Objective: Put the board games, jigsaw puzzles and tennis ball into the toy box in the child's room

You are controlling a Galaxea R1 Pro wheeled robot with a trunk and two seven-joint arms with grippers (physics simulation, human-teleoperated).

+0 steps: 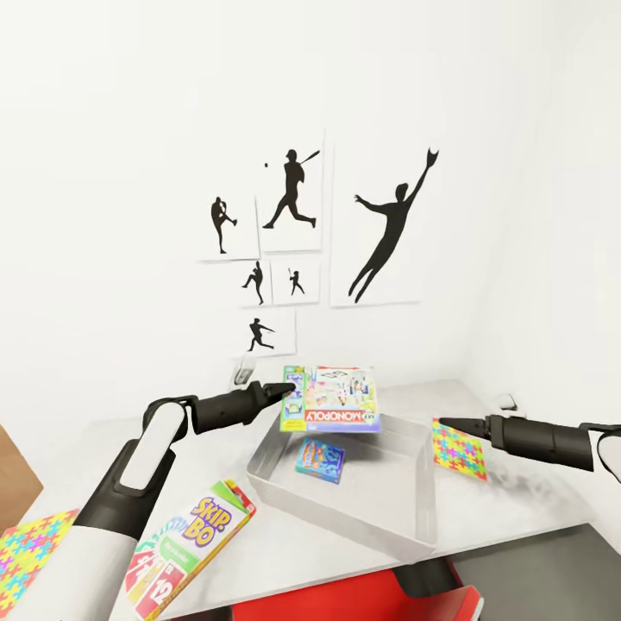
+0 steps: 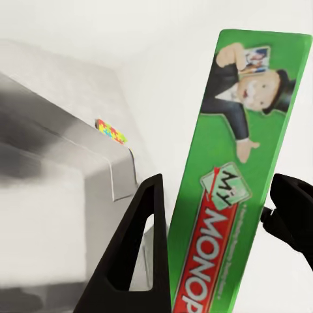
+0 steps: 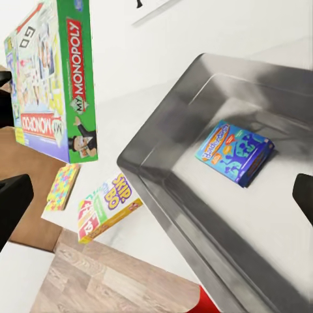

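Six white posters (image 1: 297, 237) with black baseball-player silhouettes hang clustered on the white wall (image 1: 103, 172). Below the table's front edge sits something red (image 1: 345, 599), perhaps a chair seat. Wood-plank floor (image 3: 111, 283) lies beneath.

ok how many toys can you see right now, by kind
board games: 3 – Monopoly in the left gripper over the toy box, blue game inside it, Skip-Bo on the table
jigsaw puzzles: 2 – one at the right gripper, one at the table's left end
total: 5
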